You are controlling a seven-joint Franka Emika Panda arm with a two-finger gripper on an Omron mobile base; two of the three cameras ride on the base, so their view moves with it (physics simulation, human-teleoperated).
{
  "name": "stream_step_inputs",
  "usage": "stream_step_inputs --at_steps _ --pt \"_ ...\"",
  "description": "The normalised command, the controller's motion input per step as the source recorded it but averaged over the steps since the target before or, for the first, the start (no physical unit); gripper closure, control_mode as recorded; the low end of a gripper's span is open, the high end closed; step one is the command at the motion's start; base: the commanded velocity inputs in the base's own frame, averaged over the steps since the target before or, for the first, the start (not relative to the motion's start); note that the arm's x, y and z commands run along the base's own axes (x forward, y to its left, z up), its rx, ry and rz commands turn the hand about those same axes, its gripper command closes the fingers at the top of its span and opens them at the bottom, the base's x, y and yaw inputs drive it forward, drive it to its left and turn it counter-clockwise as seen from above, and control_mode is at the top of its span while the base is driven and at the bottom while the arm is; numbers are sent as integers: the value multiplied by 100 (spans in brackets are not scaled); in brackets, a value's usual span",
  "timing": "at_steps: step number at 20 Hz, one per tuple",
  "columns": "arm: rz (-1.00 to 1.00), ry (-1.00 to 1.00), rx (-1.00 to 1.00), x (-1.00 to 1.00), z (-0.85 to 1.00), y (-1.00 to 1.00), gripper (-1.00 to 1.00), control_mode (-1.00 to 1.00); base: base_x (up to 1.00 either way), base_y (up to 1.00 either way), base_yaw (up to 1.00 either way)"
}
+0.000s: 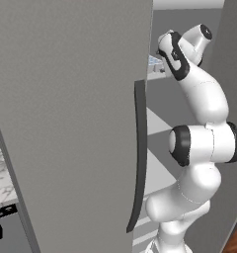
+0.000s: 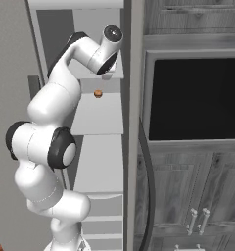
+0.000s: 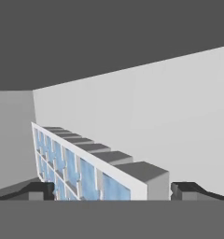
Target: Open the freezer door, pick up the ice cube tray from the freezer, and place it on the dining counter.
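Two steps remain: freezer door (image 1: 66, 123) stands open, your jaws are spread either side of the ice cube tray (image 3: 86, 170) on the freezer shelf (image 2: 97, 115). Close, then lift.

So the freezer door (image 1: 66, 123) is swung wide open, a plain matte grey slab with that long dark curved bar handle (image 1: 138, 158) down its edge. The ice cube tray (image 3: 86, 163) (pale blue cells, whitish rim, two rows) sits inside on a light grey freezer shelf (image 1: 155, 74), tilted in the hand view.
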Motion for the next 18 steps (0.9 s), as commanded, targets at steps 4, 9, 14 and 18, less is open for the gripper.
stream_step_inputs --at_steps 4,9,14,18 --pt "1 0 0 5 0 1 -100 -100 0 0 0" --pt "0 0 0 20 0 2 -100 -100 0 0 0" --pt "0 0 0 21 0 1 -100 -100 0 0 0" --pt "0 0 0 19 0 0 -100 -100 0 0 0"
